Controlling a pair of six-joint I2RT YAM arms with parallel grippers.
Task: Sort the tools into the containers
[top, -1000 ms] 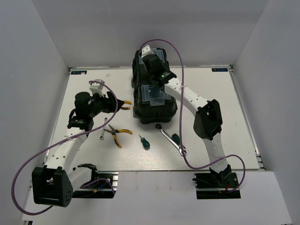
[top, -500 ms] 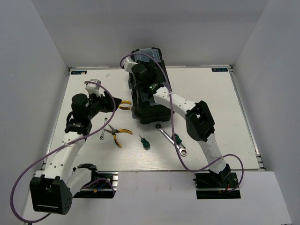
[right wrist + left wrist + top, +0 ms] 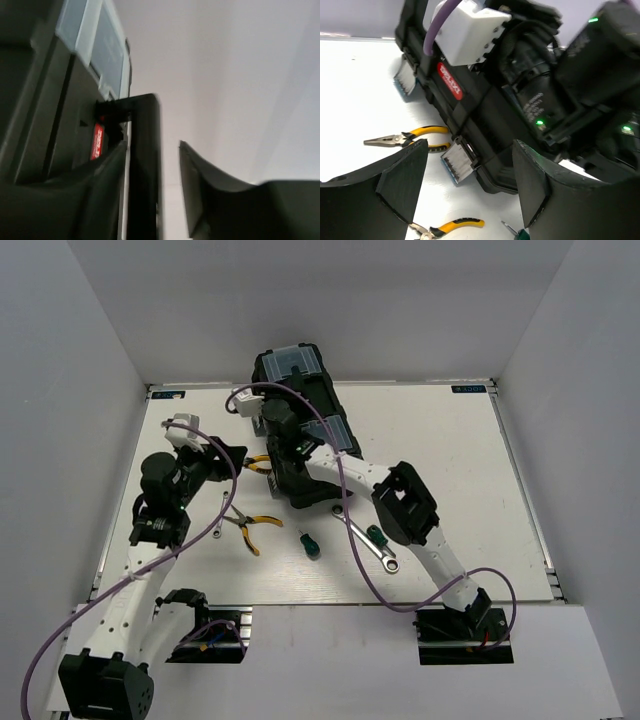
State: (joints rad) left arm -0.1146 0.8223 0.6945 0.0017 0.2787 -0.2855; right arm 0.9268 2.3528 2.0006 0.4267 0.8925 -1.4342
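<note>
The black toolbox [image 3: 318,478] stands at the table's middle, its lid with clear-covered boxes [image 3: 290,361] turned up and to the left. My right gripper [image 3: 270,426] reaches over it. In the right wrist view its jaws [image 3: 152,145] stand open around the black handle [image 3: 142,165], with a gap on the right side. My left gripper [image 3: 231,461] hangs open and empty just left of the toolbox, facing its latches [image 3: 456,163]. Yellow-handled pliers [image 3: 259,465] lie against the box, and a second pair [image 3: 248,528] lies nearer. A green screwdriver [image 3: 310,543], a long wrench [image 3: 364,540] and a short wrench [image 3: 221,516] lie in front.
A second green screwdriver [image 3: 375,534] lies beside the long wrench. Purple cables [image 3: 350,540] loop from both arms over the tools. White walls close in the table on three sides. The right arm's forearm [image 3: 345,472] crosses above the toolbox.
The right gripper has swung left with the handle, the toolbox top has turned left with it, and its jaws have widened. The left arm has drawn back a little to the left.
</note>
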